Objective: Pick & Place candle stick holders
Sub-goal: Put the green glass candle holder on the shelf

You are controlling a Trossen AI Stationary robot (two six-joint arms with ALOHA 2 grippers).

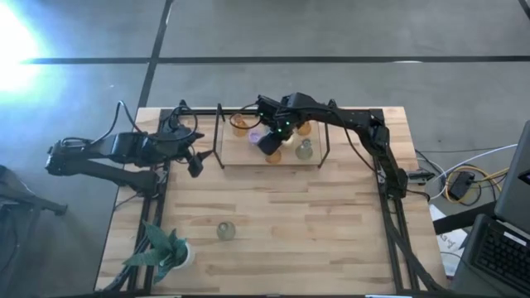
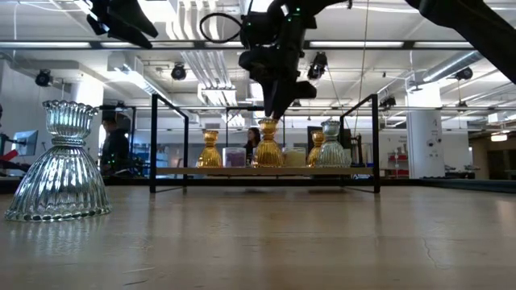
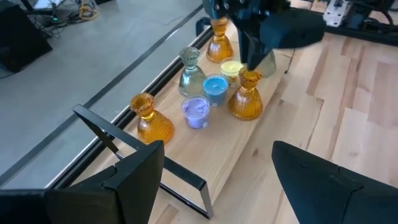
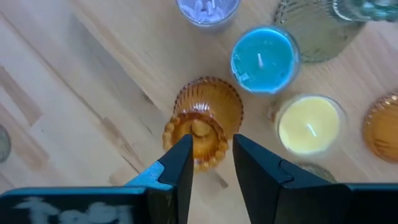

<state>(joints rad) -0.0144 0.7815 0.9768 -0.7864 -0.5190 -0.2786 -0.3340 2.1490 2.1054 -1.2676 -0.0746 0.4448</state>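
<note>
An amber glass holder stands upright on a raised wooden shelf at the table's far middle. My right gripper points down right over the holder's top cup, with a narrow gap between its fingers. Around the holder stand two more amber holders, grey-green ones and low purple, blue and yellow ones. A clear grey-green holder stands on its wide base on the table near the front. My left gripper is open and empty at the table's left, above it. My right gripper comes at the amber holder's top cup from above, slanting down. Its fingers cover part of the cup's rim. Whether they touch the cup, I cannot tell. The holder stands on its base on the shelf.
The shelf has a black metal frame with upright posts at its ends. A leafy green plant in a white pot stands at the near left corner. Bare wood lies between the shelf and the table's near edge.
</note>
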